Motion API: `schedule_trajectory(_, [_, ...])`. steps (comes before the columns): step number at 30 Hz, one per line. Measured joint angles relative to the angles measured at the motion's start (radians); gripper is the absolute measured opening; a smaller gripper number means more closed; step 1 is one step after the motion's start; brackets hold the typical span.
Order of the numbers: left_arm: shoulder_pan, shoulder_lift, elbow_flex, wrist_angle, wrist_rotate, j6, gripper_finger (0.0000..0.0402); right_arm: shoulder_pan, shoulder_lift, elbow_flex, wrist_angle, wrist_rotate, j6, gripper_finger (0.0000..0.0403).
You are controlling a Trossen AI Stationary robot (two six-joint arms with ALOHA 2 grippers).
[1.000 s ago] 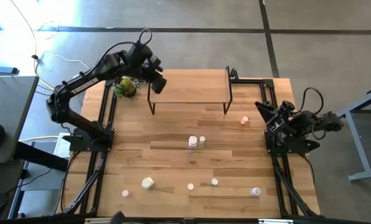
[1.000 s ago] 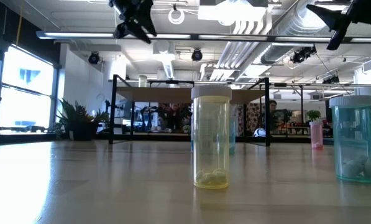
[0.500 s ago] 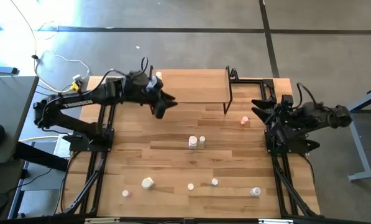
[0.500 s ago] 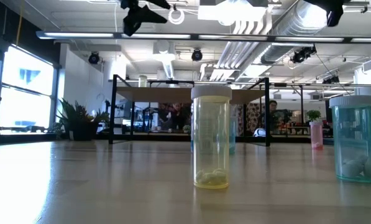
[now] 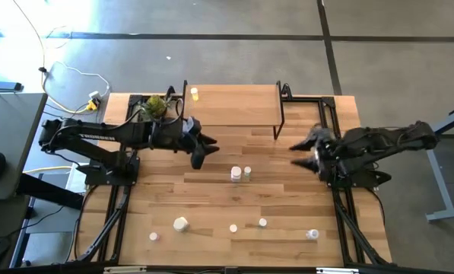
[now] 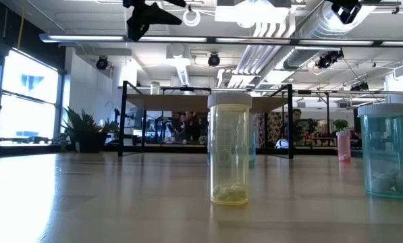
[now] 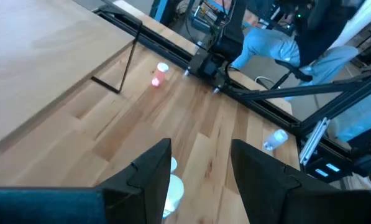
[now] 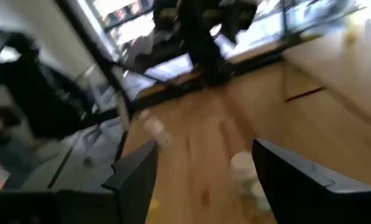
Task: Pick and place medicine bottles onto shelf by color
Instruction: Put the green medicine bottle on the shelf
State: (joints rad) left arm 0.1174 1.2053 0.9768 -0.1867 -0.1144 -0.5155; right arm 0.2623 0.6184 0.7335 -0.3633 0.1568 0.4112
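Note:
My left gripper [image 5: 205, 150] [image 7: 201, 180] is open and empty above the table, in front of the shelf [image 5: 230, 106], with two white-capped bottles [image 5: 241, 173] [image 7: 173, 186] just ahead of it. My right gripper [image 5: 296, 148] [image 8: 213, 180] is open and empty over the table's right part. A pink bottle [image 7: 159, 73] stands by the shelf's right leg; in the high view the right gripper hides it. A pale yellow bottle [image 5: 194, 93] stands on the shelf's far left corner. More bottles stand along the near edge [image 5: 181, 224] [image 5: 262, 223] [image 5: 312, 234].
A green plant [image 5: 157, 106] sits left of the shelf. In the low view a yellow bottle [image 6: 229, 148], a teal one [image 6: 385, 152] and a pink one [image 6: 343, 145] stand before the shelf [image 6: 208, 101]. Dark frame rails run along both table sides [image 5: 124, 190].
My left gripper has swung from over the shelf's far left corner down toward the near edge and right, to in front of the shelf; the yellow bottle it hid now shows on that corner. My right gripper has reached from the right edge toward the table's left.

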Motion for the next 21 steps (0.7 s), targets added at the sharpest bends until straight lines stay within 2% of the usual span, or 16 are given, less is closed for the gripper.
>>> schedule_trajectory(4, [-0.058,0.0,0.0,0.001,-0.069,-0.012,0.0156,0.007,0.093,-0.001,-0.011,-0.161,0.031,0.0252])
schedule_trajectory(7, [-0.089,0.0,0.0,0.001,-0.087,-0.017,0.0156,0.039,0.16,-0.001,-0.011,-0.209,0.078,0.0252])
schedule_trajectory(15, [-0.113,0.0,0.0,-0.001,-0.087,-0.016,0.0156,0.173,0.35,-0.002,0.025,-0.213,0.109,0.0252])
schedule_trajectory(21, [-0.113,0.0,0.0,-0.004,-0.053,-0.016,0.0156,0.247,0.507,-0.002,0.132,-0.136,0.109,0.0252])
